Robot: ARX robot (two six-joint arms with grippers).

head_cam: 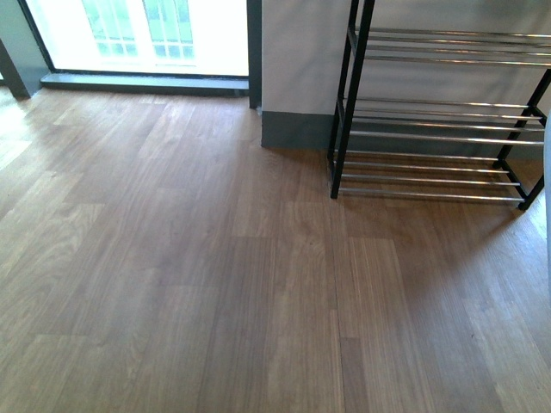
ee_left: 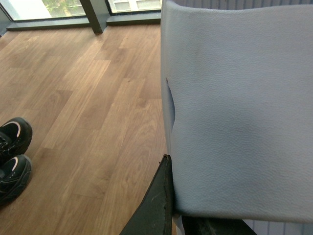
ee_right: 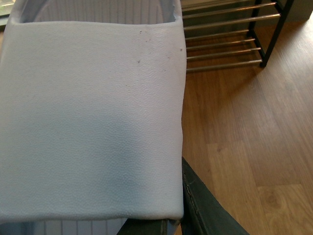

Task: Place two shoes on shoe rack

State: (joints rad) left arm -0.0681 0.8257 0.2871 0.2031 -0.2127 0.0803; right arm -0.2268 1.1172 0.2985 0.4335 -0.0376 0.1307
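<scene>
Two pale slide sandals (ee_left: 234, 107) (ee_right: 88, 122) hung aloft: left pincer (ee_left: 183, 219) clamped one, right pincer (ee_right: 170, 221) gripped the other near the shoe rack (head_cam: 346, 120).

Matt brown wood-grain planks cover the floor (head_cam: 172, 258), with a soft sheen where daylight falls. The shoe rack (head_cam: 349, 112) pairs a black painted metal frame with bright, polished silver rods. A slide sandal (ee_left: 234, 112) shows a pale, finely pebbled matt skin, like soft foam or rubber. The second slide sandal (ee_right: 88, 122) has that same texture, lightly speckled with dirt. The black shoes (ee_left: 13, 156) look smooth and faintly glossy.
</scene>
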